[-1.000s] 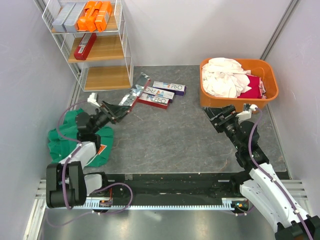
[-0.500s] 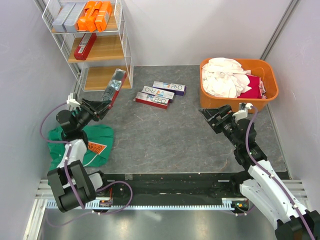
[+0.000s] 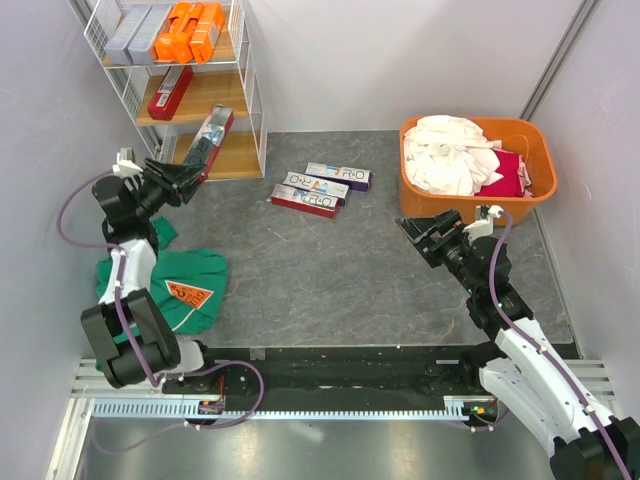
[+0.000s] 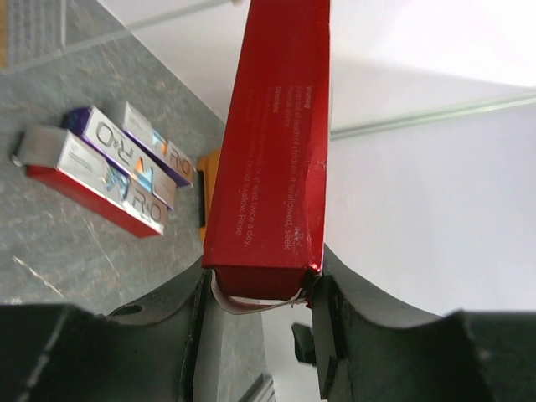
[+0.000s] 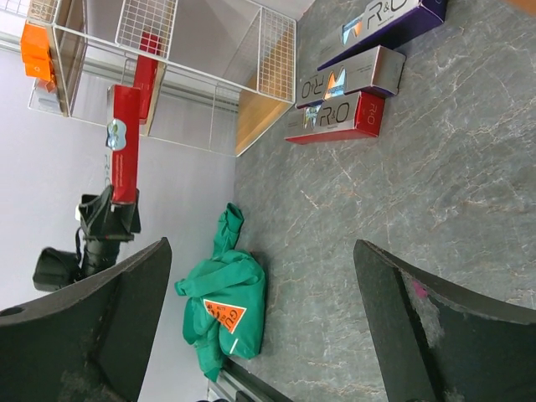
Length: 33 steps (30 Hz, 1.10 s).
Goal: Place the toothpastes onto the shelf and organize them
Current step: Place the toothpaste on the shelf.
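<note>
Biggest thing first: the shelf, white wire with wooden boards, stands at the far left corner of the table. The top board is crowded with silver-grey cartons and orange cartons. The middle board has one red box and plenty of bare wood beside it. That's the likely target, I'd say, and the wire is the hazard: a long carton coming in at a slant could catch a front rod or the side mesh and twist in the grip.

The orange tub of laundry sits far right, well out of it. The green cloth lies near the left arm's base, no trouble unless the elbow drags it.

Now the left gripper: it's clamped on the bottom end of a red carton, which juts up towards the middle board's front edge. Touching the wire or not, I cannot tell. Held right at one end, the carton has a lot of leverage, so a small bump could swing it or pop it loose. It could also shove the red box already there.

The right gripper hangs near the tub with fingers spread wide, nothing in them.

Smallest: three cartons lie side by side on the table, touching, waiting. That tight packing may make the next pick awkward.
</note>
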Each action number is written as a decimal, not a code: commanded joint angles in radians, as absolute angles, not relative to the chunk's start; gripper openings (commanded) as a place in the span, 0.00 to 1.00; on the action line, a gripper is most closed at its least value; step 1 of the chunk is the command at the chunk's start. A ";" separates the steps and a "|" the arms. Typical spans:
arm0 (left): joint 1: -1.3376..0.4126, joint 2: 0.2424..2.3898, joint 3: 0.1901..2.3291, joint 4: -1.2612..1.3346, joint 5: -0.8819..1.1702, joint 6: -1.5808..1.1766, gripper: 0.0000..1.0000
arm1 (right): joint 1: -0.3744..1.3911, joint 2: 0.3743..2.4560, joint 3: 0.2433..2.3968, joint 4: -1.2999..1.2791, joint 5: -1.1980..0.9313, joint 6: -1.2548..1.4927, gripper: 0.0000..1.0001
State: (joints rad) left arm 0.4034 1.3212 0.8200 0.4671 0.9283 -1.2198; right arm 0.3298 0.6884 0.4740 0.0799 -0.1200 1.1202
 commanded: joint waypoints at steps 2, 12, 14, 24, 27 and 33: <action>0.410 1.413 1.049 0.304 0.844 -1.117 0.23 | 0.328 0.689 0.468 0.086 -0.137 1.104 0.98; 0.407 1.620 1.376 0.117 0.796 -1.089 0.23 | 0.324 0.678 0.453 0.080 -0.138 1.104 0.98; 0.403 1.663 1.431 0.101 0.795 -1.089 0.23 | 0.324 0.672 0.448 0.080 -0.135 1.109 0.98; 0.354 1.827 1.577 0.087 0.767 -1.163 0.24 | 0.321 0.666 0.448 0.068 -0.133 1.104 0.98; 0.328 1.861 1.606 0.089 0.732 -1.187 0.24 | 0.321 0.658 0.446 0.063 -0.132 1.104 0.98; 0.307 1.868 1.565 0.193 0.614 -1.310 0.24 | 0.319 0.644 0.443 0.046 -0.129 1.098 0.98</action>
